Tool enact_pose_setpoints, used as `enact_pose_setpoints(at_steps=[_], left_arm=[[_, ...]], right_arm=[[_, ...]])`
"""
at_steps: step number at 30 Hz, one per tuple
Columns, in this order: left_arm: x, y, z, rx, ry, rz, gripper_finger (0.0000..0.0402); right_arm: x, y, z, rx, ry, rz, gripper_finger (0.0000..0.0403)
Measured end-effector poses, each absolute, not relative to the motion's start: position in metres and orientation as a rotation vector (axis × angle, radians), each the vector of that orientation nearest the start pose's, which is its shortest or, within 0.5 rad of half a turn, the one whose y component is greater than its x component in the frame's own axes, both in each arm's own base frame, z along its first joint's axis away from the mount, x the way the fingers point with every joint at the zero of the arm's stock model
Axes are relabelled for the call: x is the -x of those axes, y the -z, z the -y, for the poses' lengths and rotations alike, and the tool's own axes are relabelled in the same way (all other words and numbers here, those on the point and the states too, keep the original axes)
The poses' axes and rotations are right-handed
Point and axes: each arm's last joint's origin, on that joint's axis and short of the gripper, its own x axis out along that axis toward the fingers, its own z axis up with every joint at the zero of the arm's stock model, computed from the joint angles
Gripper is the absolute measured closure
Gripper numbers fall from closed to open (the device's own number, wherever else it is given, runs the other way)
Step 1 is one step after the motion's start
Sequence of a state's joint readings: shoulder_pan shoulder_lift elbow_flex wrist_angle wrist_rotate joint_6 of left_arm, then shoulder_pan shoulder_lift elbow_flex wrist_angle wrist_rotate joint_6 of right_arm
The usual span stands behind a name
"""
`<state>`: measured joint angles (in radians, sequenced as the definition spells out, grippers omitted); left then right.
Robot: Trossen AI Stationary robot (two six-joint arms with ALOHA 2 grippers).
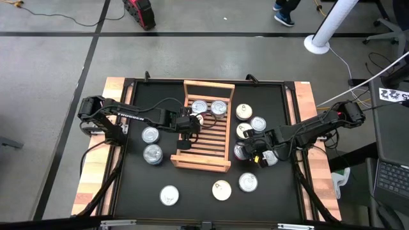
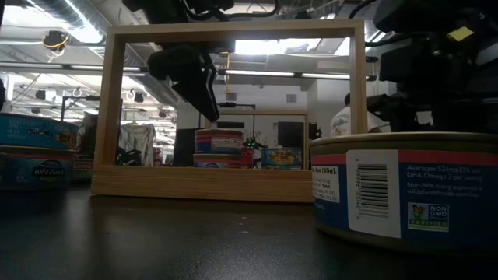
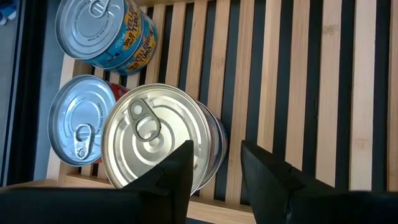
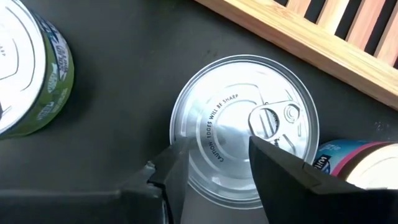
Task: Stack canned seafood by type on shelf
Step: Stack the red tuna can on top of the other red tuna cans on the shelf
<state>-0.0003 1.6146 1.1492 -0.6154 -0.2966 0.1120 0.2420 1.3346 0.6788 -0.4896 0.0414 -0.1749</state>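
Note:
The wooden slatted shelf [image 1: 203, 131] lies mid-table. At its far end stand two silver-lidded cans [image 1: 218, 107], and beside them a gold-lidded can [image 3: 155, 134] that rests on top of a red-sided one. My left gripper [image 3: 214, 174] hangs open just above this stack, one finger over the lid's rim and the other over bare slats. In the low view its fingers [image 2: 208, 101] end clear above the stack [image 2: 218, 148]. My right gripper [image 4: 217, 171] is open above a silver-lidded can [image 4: 242, 130] standing on the black table by the shelf's right rail [image 4: 323, 43].
Loose cans stand on the black table: two left of the shelf [image 1: 151, 144], three near the front edge [image 1: 221, 190], and several to the right [image 1: 250, 121]. A green-labelled can [image 4: 31, 68] and a blue-labelled can [image 4: 354, 162] flank the one under my right gripper.

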Motion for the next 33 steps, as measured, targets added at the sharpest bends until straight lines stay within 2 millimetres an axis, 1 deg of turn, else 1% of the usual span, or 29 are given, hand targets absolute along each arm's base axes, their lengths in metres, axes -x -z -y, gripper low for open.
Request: enact_pose_setpoints(at_steps=[5, 10, 13, 18, 25, 28, 33], left_arm=[[-0.322, -0.227, -0.008, -0.261, -0.207, -1.088, 0.0274], [-0.322, -0.227, -0.008, -0.260, -0.207, -1.088, 0.0274], [-0.322, -0.227, -0.008, -0.252, -0.212, -1.086, 0.0274], [-0.322, -0.227, -0.008, -0.248, -0.214, -1.086, 0.0274], [-0.322, -0.227, -0.008, -0.247, -0.215, -1.086, 0.0274], [-0.322, -0.227, -0.008, -0.247, -0.214, -1.086, 0.0274], [-0.322, -0.227, -0.008, -0.247, -0.215, -1.085, 0.0274]], right_arm=[[-0.224, -0.172, -0.054, 0.328, -0.285, -1.115, 0.0237], [-0.233, -0.187, -0.056, 0.323, -0.282, -1.063, 0.0237], [-0.235, -0.190, -0.057, 0.310, -0.301, -1.051, 0.0237], [-0.231, -0.189, -0.059, 0.265, -0.372, -1.089, 0.0237], [-0.225, -0.185, -0.058, 0.238, -0.369, -1.172, 0.0237], [-0.226, -0.182, -0.060, 0.244, -0.374, -1.179, 0.0237], [-0.227, -0.173, -0.069, 0.314, -0.375, -1.218, 0.0237]])
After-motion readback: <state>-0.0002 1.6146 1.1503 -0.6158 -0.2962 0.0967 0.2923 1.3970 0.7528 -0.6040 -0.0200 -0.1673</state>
